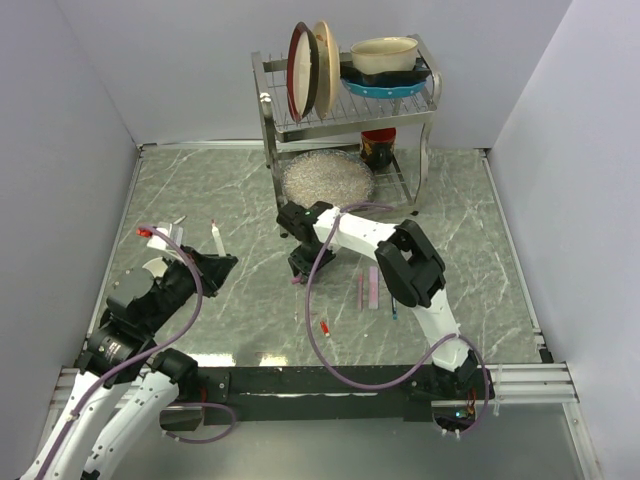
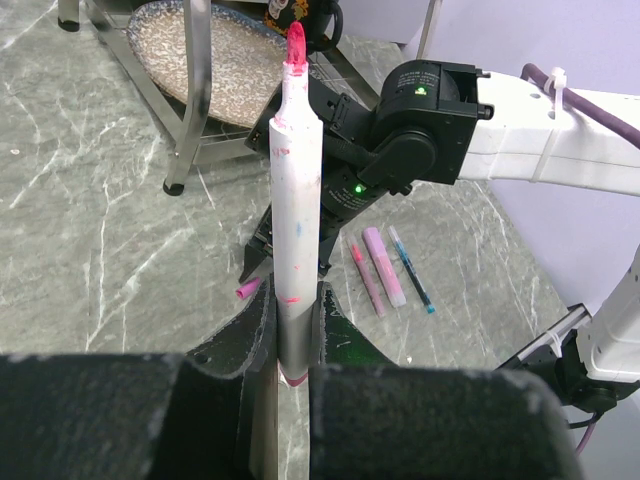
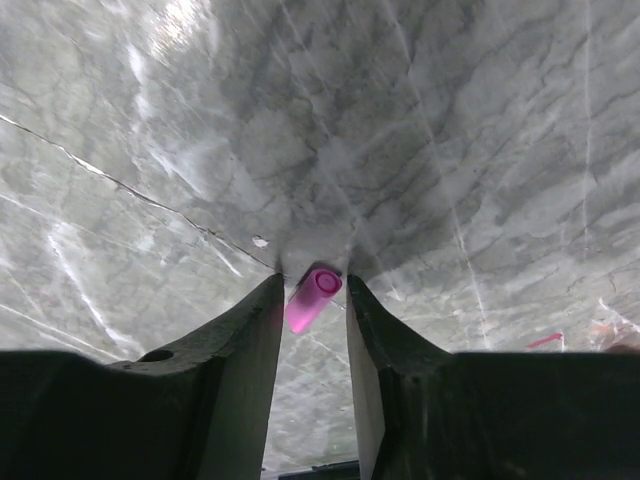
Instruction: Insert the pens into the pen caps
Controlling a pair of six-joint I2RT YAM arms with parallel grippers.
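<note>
Zero pens seen capped: left jaws grip a white-barrelled pen [image 2: 298, 230] upright at 9 o'clock on the bench [image 1: 480, 250], right jaws stand open astride the magenta cap [image 3: 314, 297] near centre, three loose pens [image 1: 374, 287] at its 4 o'clock awaiting caps.

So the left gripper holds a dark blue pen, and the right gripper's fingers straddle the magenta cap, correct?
Not quite: the left gripper holds a white-barrelled pen with a pink tip, as the left wrist view shows. The rest is right.
</note>
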